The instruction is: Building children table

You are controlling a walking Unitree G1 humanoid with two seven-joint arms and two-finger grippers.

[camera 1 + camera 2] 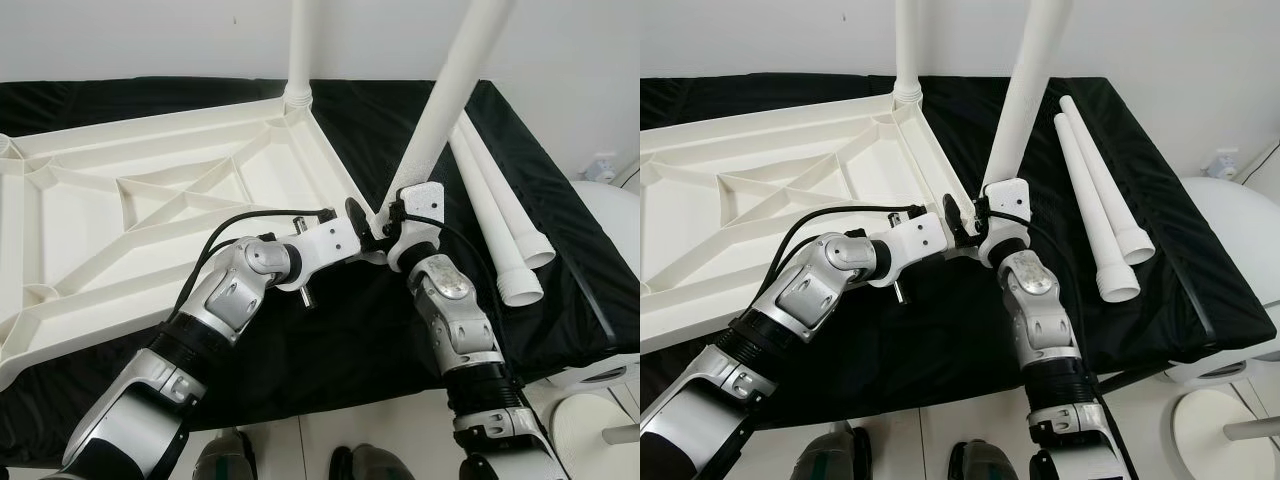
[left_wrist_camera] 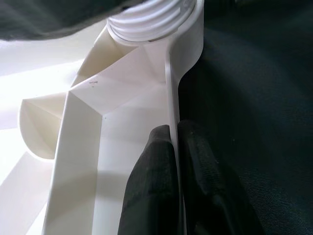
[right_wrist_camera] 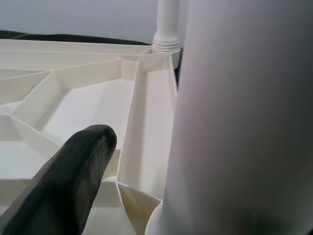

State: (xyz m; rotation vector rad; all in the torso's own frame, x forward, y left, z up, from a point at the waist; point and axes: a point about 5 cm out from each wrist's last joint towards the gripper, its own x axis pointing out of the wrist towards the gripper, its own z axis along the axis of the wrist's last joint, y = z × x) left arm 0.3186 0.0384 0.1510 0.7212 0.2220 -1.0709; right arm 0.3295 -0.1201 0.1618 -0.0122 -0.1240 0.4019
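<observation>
An upturned white plastic ribbed tabletop (image 1: 150, 215) lies across the left of a black-draped counter (image 1: 560, 230), one white tubular leg (image 1: 300, 50) standing upright in its far right corner socket. The left gripper (image 2: 172, 161), reaching in from the near left, is pinched tight on the tabletop's thin near edge wall, a finger (image 2: 151, 186) on each face. Just right of it, the right gripper (image 1: 385, 222) is open at the base of a second, leaning white leg (image 1: 450, 90) at the near right corner; how far its fingers spread cannot be told. Two spare white legs (image 1: 495, 215) lie side by side on the cloth further right
</observation>
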